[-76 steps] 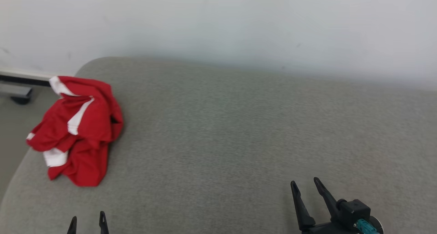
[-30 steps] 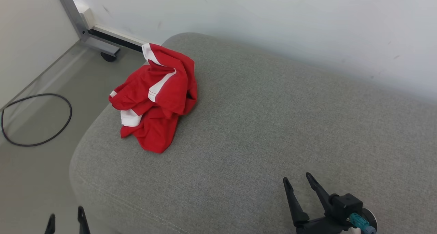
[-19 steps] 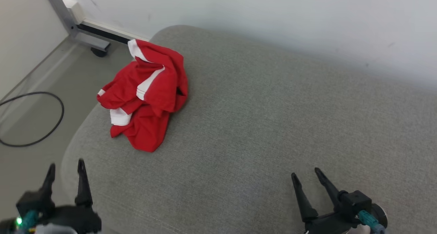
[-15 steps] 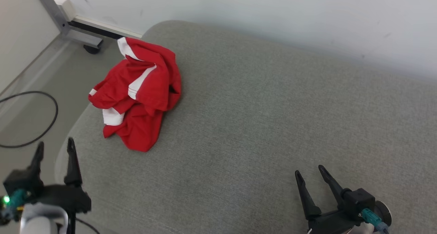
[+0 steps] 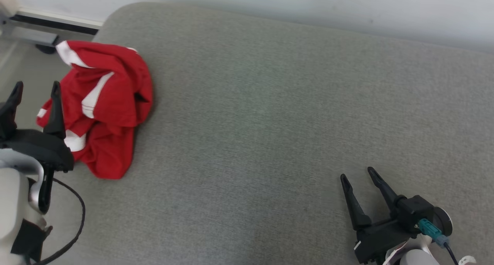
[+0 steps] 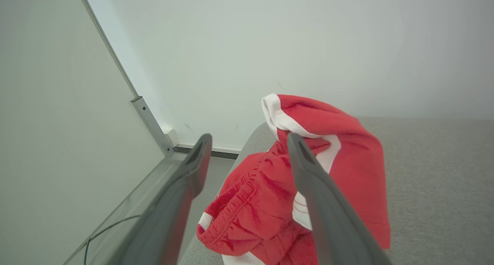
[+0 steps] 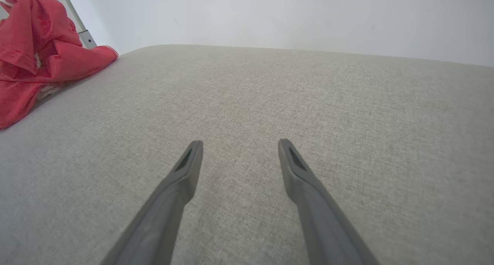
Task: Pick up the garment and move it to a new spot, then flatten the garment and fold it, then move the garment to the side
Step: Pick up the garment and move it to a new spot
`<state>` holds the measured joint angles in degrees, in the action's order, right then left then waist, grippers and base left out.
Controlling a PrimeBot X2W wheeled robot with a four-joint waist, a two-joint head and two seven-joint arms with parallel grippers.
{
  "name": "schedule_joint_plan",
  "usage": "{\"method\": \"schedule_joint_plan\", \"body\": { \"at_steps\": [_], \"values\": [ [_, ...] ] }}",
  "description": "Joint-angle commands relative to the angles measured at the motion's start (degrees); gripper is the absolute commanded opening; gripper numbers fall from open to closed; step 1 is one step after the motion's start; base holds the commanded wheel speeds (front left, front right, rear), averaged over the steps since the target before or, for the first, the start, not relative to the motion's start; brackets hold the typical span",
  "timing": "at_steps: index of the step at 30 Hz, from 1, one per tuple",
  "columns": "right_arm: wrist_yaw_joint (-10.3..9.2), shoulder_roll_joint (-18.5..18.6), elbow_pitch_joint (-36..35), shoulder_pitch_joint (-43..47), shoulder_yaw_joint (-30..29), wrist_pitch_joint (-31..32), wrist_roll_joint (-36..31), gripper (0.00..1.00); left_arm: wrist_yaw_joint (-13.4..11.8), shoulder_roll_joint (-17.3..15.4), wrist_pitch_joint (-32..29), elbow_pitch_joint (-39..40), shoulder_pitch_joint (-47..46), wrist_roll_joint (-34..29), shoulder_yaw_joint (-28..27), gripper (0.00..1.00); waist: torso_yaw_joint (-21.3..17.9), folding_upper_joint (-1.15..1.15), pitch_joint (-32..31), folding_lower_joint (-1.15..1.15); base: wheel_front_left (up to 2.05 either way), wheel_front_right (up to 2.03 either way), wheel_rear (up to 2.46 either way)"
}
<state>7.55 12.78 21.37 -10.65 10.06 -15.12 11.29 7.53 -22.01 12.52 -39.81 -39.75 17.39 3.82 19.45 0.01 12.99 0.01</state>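
Note:
The garment (image 5: 104,102) is a crumpled red piece with white stripes, heaped at the left end of a grey cushioned surface (image 5: 270,114). My left gripper (image 5: 36,88) is open at the garment's left side, its right finger in front of the cloth and nothing between the fingers. In the left wrist view the garment (image 6: 335,160) lies just beyond the open left gripper (image 6: 247,139). My right gripper (image 5: 358,173) stands open at the lower right, far from the garment. The right wrist view has the right gripper (image 7: 239,143) over bare cushion, with the garment (image 7: 34,60) at the far left.
A white wall (image 5: 347,10) runs behind the cushion. Beyond the cushion's left end are the floor, a metal frame (image 5: 31,35) on a castor and a dark cable (image 6: 104,230). The cushion's rounded left edge lies right under the garment.
The head camera has swung and tilted down. My left arm has risen from the lower left up beside the garment. The right gripper has moved a little and sunk slightly; the garment stays in place.

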Motion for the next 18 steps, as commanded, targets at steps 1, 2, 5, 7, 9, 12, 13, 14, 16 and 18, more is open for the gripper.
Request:
{"method": "schedule_joint_plan", "body": {
  "at_steps": [1,2,5,7,9,12,13,14,16,18],
  "values": [
    [-0.12,0.19,-0.13,-0.40,-0.17,-0.03,0.49,1.00,-0.10,-1.02,-1.33,-0.75,-1.69,1.56,2.07,1.00,-3.43,-0.01,2.62,-0.01,0.00,0.00,0.00],
    [-0.12,0.30,-0.17,-0.40,-0.29,-0.04,0.56,1.00,-0.10,-1.66,-2.17,-1.13,-2.65,2.69,3.08,1.00,-3.82,-0.01,2.85,-0.01,0.00,0.00,0.00],
    [-0.12,0.45,-0.24,-0.57,-0.35,-0.03,0.89,1.00,-0.11,-3.23,-4.71,-1.28,-4.91,5.95,7.03,1.00,-4.83,-0.01,3.40,-0.01,0.00,0.00,0.00],
    [-0.12,0.50,-0.21,-0.72,-0.20,-0.03,0.96,1.00,-0.11,-4.14,-6.70,-1.30,-5.88,7.96,9.87,1.00,-5.38,-0.01,3.64,-0.01,0.00,0.00,0.00],
    [-0.12,0.27,-0.25,-0.75,0.04,-0.03,0.91,1.00,-0.11,-4.79,-8.72,-1.59,-6.81,10.33,12.06,1.00,-5.87,-0.01,3.86,-0.01,0.00,0.00,0.00],
    [-0.12,0.10,-0.12,-0.82,0.43,-0.02,0.89,1.00,-0.11,-5.59,-10.84,-2.96,-7.88,13.20,14.01,1.00,-6.59,-0.01,4.14,-0.01,0.00,0.00,0.00],
    [-0.12,0.12,0.03,-0.94,0.79,-0.02,1.04,1.00,-0.11,-5.70,-11.47,-3.68,-8.00,13.99,14.45,1.00,-6.95,-0.01,4.21,-0.01,0.00,0.00,0.00],
    [-0.12,0.17,0.20,-1.12,1.00,-0.02,1.17,1.00,-0.10,-5.60,-12.06,-4.38,-8.25,14.83,14.88,1.00,-7.27,-0.01,4.29,-0.01,0.00,0.00,0.00],
    [-0.12,0.25,0.43,-1.32,1.22,-0.02,1.26,1.00,-0.10,-5.79,-12.34,-4.98,-8.68,15.07,15.30,1.00,-7.60,-0.01,4.40,-0.01,0.00,0.00,0.00],
    [-0.12,0.47,0.75,-1.53,1.28,-0.01,1.45,1.00,-0.10,-5.45,-13.53,-6.90,-8.97,16.02,15.75,1.00,-8.09,-0.01,4.52,-0.01,0.00,0.00,0.00]
  ]
}}
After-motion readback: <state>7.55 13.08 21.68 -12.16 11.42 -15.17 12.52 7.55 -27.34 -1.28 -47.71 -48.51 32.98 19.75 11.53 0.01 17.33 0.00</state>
